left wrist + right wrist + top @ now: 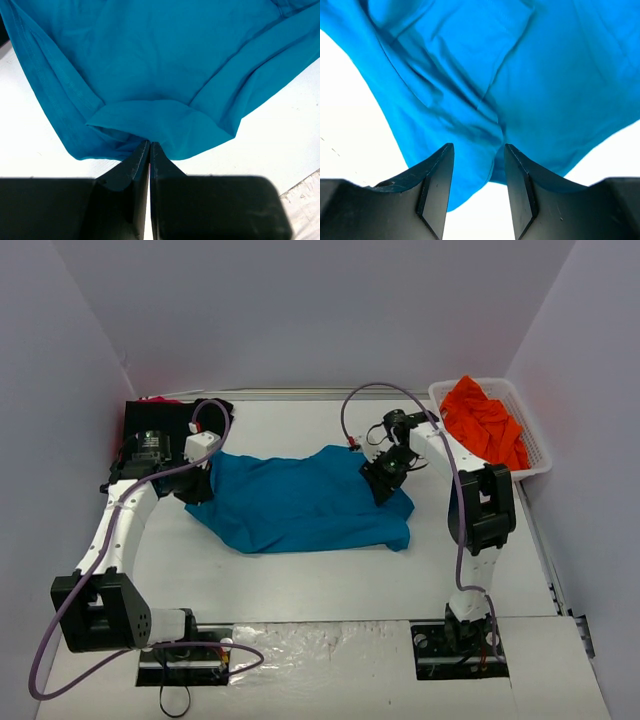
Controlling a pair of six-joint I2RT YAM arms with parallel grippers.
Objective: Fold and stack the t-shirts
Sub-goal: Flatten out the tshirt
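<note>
The soft teal-blue cloth t-shirt point(300, 502) lies unfolded on the white tabletop point(330, 580), pinched by the left tool point(150, 142), the right tool point(478, 146) open by it, while the crumpled orange t-shirt point(485, 422) waits in the white plastic basket point(437, 390).

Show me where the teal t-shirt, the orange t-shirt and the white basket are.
teal t-shirt point(300, 502), top view, middle of the cloth.
orange t-shirt point(482, 420), top view, crumpled middle.
white basket point(538, 445), top view, right rim.
</note>
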